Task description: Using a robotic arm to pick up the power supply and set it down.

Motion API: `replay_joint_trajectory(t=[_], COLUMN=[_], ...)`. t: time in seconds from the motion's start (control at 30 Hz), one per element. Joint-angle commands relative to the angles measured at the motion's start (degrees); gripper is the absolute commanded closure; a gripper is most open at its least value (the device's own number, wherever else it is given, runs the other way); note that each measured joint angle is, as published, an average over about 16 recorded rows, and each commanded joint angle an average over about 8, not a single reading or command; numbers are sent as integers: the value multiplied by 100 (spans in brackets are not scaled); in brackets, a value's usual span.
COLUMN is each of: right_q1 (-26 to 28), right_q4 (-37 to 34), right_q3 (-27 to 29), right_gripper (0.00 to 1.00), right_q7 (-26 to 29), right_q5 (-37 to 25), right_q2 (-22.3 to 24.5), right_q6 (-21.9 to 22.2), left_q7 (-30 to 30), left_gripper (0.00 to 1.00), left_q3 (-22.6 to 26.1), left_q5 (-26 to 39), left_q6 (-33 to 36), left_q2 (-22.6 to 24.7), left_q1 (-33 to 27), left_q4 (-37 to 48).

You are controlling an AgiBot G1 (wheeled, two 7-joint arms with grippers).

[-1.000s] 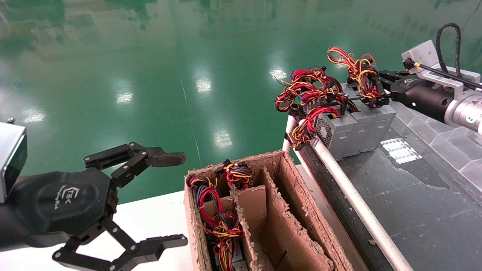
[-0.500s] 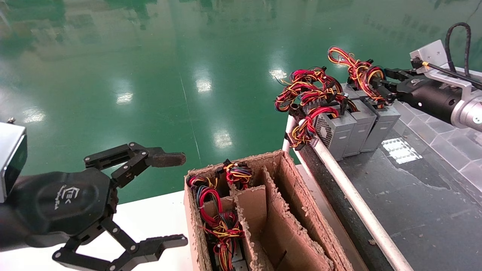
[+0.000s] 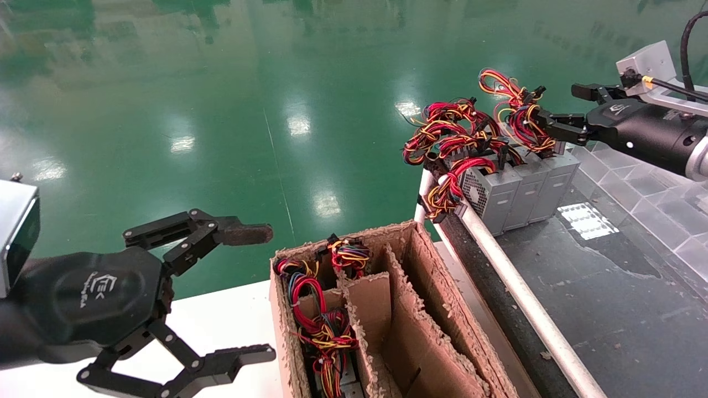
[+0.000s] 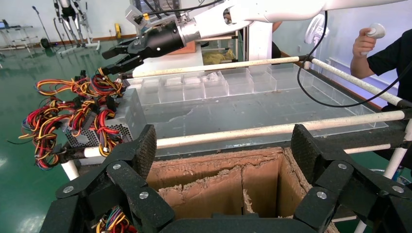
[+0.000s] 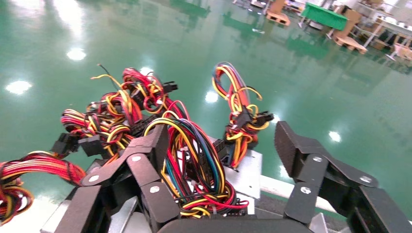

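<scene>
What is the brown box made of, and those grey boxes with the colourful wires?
The brown box looks like cardboard: matte brown walls with rough, crumbly torn edges. The grey boxes look like sheet metal: flat, dull silver-grey sides with crisp corners. Their wires seem plastic-coated, smooth and brightly coloured.

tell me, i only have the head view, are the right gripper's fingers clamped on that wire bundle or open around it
observer: open. In the right wrist view the right gripper is spread wide, with the wire bundle in the gap, close against one finger.
operator: is it on the grey box at all
observer: no. Only the top of the power supply shows, beyond the wires, with neither finger on it.
operator: where's the left one exactly
observer: the left gripper is open just off the left edge of the carton.
</scene>
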Motion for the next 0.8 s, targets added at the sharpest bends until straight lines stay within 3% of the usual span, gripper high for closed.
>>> replay_joint_trajectory(t=[0.03,0.27,0.6,0.8], right_q1=[3,36,120,151], right_q4=[7,-21,-58,-11], right_q3=[-13,-95,-198,-25], right_gripper=[0,0,0,0], right_q7=[18,84,132,191], right_q5=[-18,-136,-282,-32], right_q2=[26,130,246,406], right_q6=[-127,-294,-5,-304], left_q7=[0,1,1,2], left_gripper=[0,0,0,0], left_q3=[0,1,3,4], left_q5=[0,-1,-2,-2], left_q6=[0,-1,-1,-1], left_q2=[0,-1,-1,-1], left_q1=[0,0,-1,-1], left_q4=[0,0,0,0])
